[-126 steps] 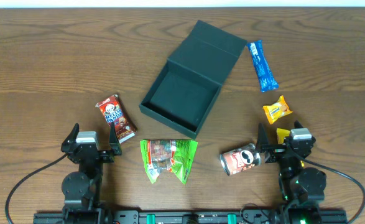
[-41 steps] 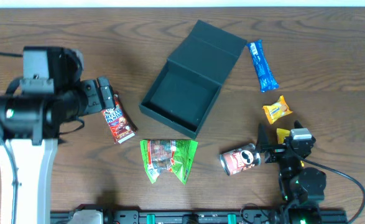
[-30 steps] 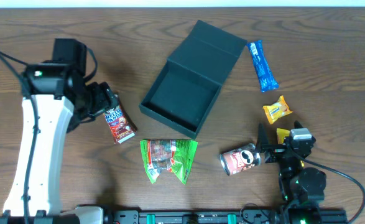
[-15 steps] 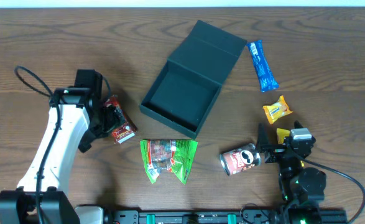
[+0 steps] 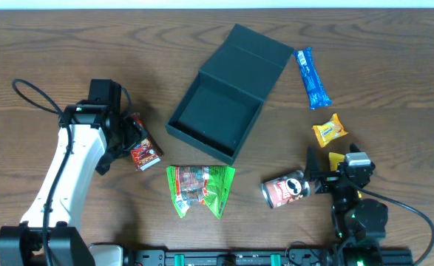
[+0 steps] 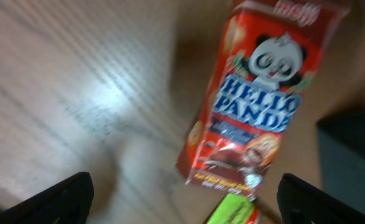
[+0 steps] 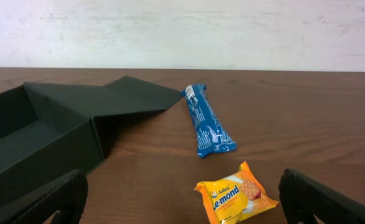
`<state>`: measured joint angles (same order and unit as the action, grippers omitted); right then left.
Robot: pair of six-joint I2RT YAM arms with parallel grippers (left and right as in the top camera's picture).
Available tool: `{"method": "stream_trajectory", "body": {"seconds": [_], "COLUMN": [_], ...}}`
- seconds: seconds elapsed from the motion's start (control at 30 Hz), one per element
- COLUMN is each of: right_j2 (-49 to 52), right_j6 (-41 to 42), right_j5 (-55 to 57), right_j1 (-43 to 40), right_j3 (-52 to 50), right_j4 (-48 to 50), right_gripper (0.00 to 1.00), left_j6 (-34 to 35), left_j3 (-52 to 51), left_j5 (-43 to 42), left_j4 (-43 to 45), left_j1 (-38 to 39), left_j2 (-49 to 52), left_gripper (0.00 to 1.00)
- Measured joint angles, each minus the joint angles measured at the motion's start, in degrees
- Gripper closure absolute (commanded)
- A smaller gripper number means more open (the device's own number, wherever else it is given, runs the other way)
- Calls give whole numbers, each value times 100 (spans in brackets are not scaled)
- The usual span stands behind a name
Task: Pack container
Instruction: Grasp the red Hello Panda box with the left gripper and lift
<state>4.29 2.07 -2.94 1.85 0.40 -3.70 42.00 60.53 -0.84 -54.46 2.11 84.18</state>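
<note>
The dark teal container (image 5: 215,111) lies open mid-table, its flap lid (image 5: 263,50) folded back to the upper right; its inside looks empty. My left gripper (image 5: 130,137) is open and hangs just over a red Hello Panda packet (image 5: 146,150) left of the container. In the left wrist view the packet (image 6: 257,106) lies flat on the wood ahead of the spread jaws (image 6: 191,208). My right gripper (image 5: 330,168) is open and empty at the front right. The right wrist view shows the container (image 7: 39,143) to its left.
A green snack packet (image 5: 199,188) and a red Pringles can (image 5: 285,190) lie near the front edge. A blue packet (image 5: 312,77) and a yellow Le-mond packet (image 5: 329,131) lie right of the container; both show in the right wrist view (image 7: 207,121) (image 7: 235,193). A green packet edge (image 6: 232,211) shows below the Hello Panda.
My left arm has left its parked spot at the front left, swung out and come down over the Hello Panda packet. The right arm has not moved.
</note>
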Motion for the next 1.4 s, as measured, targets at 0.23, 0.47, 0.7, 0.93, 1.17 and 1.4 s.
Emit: {"method": "stream_trajectory", "body": {"seconds": [0.23, 0.47, 0.7, 0.93, 1.17, 1.4], "right_j2": [0, 0, 0, 0, 0, 0], "right_j6": [0, 0, 0, 0, 0, 0], "right_j5": [0, 0, 0, 0, 0, 0], "right_j1": [0, 0, 0, 0, 0, 0], "right_j3": [0, 0, 0, 0, 0, 0], "right_j4": [0, 0, 0, 0, 0, 0], "right_gripper": [1, 1, 1, 1, 1, 1], "left_j6": [186, 328, 256, -55, -474, -625], "left_j3": [0, -9, -9, -9, -9, -9], "left_j5": [2, 4, 273, 299, 297, 297], "left_j4": [509, 831, 1054, 1408, 1556, 1558], "left_j1": [282, 433, 433, 433, 433, 433], "left_j2": [243, 962, 1327, 1580, 1580, 1655], "left_gripper": [5, 5, 5, 5, 0, 16]}}
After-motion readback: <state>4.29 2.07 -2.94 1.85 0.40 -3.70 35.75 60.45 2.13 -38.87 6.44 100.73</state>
